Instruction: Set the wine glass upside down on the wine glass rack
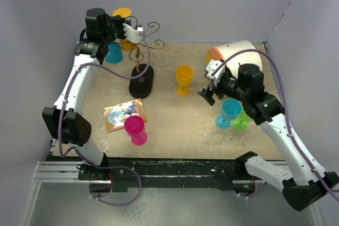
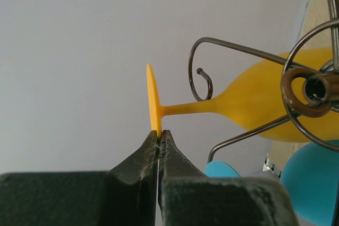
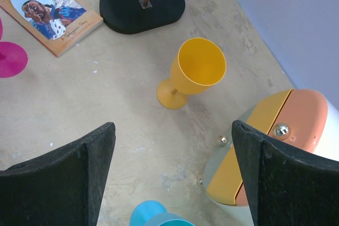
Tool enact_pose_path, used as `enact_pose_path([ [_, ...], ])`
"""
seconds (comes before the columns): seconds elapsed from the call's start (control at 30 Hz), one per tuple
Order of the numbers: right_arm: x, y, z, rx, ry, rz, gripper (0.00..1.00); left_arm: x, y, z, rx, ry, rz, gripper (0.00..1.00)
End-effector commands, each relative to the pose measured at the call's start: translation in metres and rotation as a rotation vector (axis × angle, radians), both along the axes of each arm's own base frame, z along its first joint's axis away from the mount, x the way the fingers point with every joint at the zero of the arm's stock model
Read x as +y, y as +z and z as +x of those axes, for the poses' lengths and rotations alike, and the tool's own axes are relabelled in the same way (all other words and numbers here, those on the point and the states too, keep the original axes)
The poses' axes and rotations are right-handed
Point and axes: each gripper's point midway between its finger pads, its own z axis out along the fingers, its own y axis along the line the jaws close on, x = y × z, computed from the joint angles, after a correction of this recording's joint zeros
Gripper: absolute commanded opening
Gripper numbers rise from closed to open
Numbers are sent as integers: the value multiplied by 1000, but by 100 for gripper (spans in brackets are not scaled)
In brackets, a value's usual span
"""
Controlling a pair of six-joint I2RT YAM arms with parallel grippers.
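My left gripper (image 1: 121, 27) is shut on the foot rim of a yellow wine glass (image 2: 153, 99). It holds the glass at the top of the wine glass rack (image 1: 139, 59), a dark wire stand with curled arms (image 2: 198, 72), a brown stem and a black oval base (image 1: 141, 81). The stem of the glass lies between two wire arms and its bowl (image 2: 265, 104) is beyond them, near the rack's stem top. In the top view the foot (image 1: 122, 12) points up. My right gripper (image 1: 209, 86) is open and empty over the table, its midpoint (image 3: 172, 125) near a second yellow glass (image 3: 196, 72).
A blue glass (image 1: 114, 53) is at the rack's left side. An upright yellow glass (image 1: 184, 79), blue glass (image 1: 229, 112), green glass (image 1: 242, 121) and pink glass (image 1: 135, 129) stand on the table. A book (image 1: 124, 114) lies before the base. A white and orange container (image 1: 233, 51) is back right.
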Motion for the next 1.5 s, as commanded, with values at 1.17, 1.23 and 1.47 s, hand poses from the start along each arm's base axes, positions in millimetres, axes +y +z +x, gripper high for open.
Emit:
enact_pose_path([
  [1.17,1,9,4,-40,8,16,92,-31,-1,11,-36,-18,-146,0],
  [1.23,1,8,5,-38,9,14,92,-30,-2,14,-37,-9,-152,0],
  [1.47,1,7,5,-37,8,14,92,-22,-3,21,-30,49,-165,0],
])
